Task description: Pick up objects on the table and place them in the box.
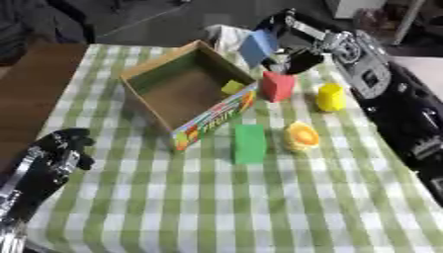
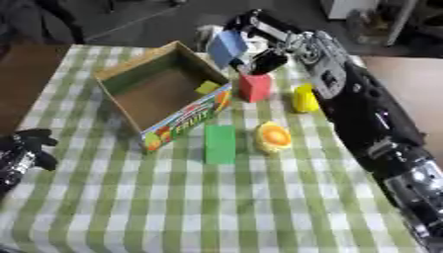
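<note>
An open cardboard box [image 1: 186,53] stands on the green checked tablecloth, with a small yellow piece [image 1: 232,87] inside near its right wall. My right hand [image 1: 294,58] is raised by the box's far right corner, shut on a blue block [image 1: 257,47]. Just below it stands a red block [image 1: 278,86]. A yellow block [image 1: 330,97] stands to the right of the red one. A green block [image 1: 249,143] and an orange-yellow rounded object [image 1: 301,136] lie in front of the box. My left hand [image 1: 65,146] rests at the lower left, fingers open, holding nothing.
A brown wooden surface [image 1: 30,94] runs along the table's left side. My right arm [image 2: 372,118] stretches along the table's right edge. White cloth [image 1: 227,34] lies behind the box. The near half of the tablecloth [image 1: 242,207] is bare.
</note>
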You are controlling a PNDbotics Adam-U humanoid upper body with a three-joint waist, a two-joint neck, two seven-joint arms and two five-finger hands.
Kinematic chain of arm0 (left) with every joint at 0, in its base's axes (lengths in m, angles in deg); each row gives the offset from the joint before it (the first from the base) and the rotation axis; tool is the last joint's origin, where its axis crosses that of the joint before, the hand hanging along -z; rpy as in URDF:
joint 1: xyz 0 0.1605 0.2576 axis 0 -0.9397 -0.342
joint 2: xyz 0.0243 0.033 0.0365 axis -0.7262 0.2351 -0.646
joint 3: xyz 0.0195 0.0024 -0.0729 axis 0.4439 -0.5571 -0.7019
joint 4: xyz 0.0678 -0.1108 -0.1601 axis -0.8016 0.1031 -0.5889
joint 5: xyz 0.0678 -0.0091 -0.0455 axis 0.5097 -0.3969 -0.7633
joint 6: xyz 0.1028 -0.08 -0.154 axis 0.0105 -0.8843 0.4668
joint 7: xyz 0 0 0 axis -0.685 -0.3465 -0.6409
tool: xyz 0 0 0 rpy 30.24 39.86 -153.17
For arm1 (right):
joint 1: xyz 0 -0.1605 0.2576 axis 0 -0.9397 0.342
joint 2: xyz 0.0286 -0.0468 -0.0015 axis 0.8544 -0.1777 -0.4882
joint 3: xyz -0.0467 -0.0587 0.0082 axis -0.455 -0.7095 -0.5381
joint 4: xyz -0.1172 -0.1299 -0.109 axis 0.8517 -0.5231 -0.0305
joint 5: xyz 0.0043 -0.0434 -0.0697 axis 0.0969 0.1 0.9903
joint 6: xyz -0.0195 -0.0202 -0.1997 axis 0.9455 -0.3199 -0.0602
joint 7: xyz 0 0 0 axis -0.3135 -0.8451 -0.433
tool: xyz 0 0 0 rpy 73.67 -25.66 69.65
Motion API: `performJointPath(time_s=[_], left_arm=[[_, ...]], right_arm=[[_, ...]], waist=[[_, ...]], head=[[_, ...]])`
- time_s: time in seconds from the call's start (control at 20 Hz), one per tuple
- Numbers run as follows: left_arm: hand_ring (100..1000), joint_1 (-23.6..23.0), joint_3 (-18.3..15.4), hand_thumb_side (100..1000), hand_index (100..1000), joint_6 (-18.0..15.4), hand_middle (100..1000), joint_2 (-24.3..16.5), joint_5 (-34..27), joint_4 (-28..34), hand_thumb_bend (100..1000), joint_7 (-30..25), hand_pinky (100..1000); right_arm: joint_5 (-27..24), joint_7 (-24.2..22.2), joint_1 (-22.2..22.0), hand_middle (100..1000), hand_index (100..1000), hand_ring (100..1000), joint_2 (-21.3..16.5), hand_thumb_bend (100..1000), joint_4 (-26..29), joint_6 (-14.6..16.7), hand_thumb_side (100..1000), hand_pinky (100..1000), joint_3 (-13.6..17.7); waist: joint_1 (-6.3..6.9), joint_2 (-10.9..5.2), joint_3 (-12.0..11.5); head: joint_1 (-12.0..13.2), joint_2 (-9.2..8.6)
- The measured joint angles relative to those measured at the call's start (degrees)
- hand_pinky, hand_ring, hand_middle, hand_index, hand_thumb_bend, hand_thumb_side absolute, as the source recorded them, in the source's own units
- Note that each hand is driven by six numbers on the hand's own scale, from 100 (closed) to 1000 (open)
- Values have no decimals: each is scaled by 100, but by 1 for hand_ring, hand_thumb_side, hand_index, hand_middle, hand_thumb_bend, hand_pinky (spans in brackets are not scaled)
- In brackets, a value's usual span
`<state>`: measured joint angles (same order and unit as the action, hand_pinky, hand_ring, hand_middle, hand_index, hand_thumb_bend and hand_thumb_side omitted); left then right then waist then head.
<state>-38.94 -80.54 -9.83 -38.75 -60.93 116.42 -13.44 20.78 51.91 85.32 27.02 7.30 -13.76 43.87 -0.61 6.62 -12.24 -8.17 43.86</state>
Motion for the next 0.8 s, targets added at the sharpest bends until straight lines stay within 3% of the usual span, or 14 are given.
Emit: performJointPath(time_s=[0.3,0.8], left_arm=[[549,61,73,570,785,-19,651,41,-19,1,109,-101,578],[549,75,76,571,785,-18,652,43,-20,1,109,-130,579]], right_arm=[[357,11,96,706,737,878,378,181,-128,179,103,759,-72],[1216,-203,35,791,852,885,702,277,-214,448,232,771,-229]], waist=[[3,53,-99],[-23,54,-143]], head=[[-212,0],[-297,0]])
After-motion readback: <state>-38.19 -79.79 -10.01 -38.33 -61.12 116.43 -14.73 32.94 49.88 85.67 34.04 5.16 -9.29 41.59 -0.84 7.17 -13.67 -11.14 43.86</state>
